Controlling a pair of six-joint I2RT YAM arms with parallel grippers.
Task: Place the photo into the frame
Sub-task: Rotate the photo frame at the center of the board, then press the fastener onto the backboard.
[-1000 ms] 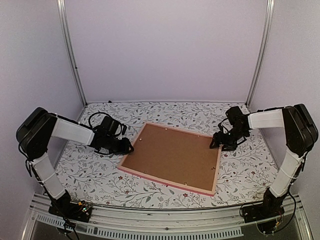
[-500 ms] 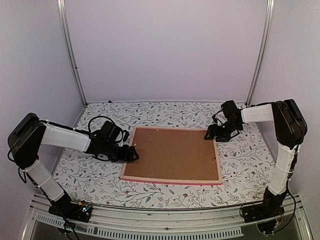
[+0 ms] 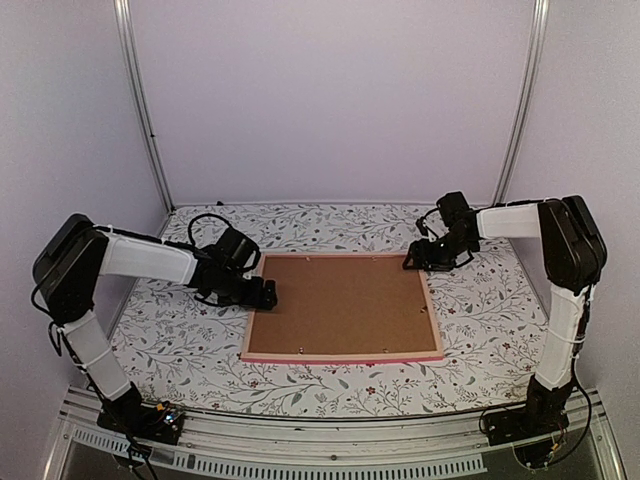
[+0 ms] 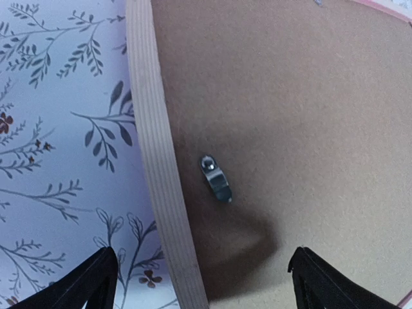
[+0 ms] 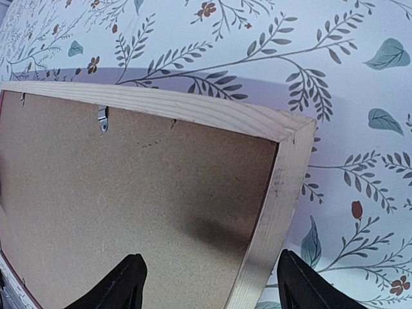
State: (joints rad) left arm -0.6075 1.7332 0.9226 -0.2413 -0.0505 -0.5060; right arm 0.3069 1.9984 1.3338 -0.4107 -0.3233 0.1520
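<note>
The frame [image 3: 340, 355] lies face down on the flowered table, its pink rails square to the table edge. A brown backing board [image 3: 340, 303] fills it, and the photo is hidden. My left gripper [image 3: 262, 295] is open at the frame's left rail [image 4: 158, 167], one finger over the cloth, the other over the board [image 4: 290, 129]. My right gripper [image 3: 412, 262] is open at the far right corner. In the right wrist view its fingers [image 5: 209, 270] straddle the right rail [image 5: 273, 199] without touching it.
Small metal clips [image 4: 215, 178] [image 5: 102, 119] sit on the board near the rails. The flowered tablecloth [image 3: 480, 330] surrounds the frame. Upright metal posts [image 3: 140, 110] stand at the back corners and a rail [image 3: 300, 440] runs along the near edge.
The frame has turned from skewed to square with the table edge. My left gripper has opened wide at the left rail. My right gripper moved farther back with the far right corner.
</note>
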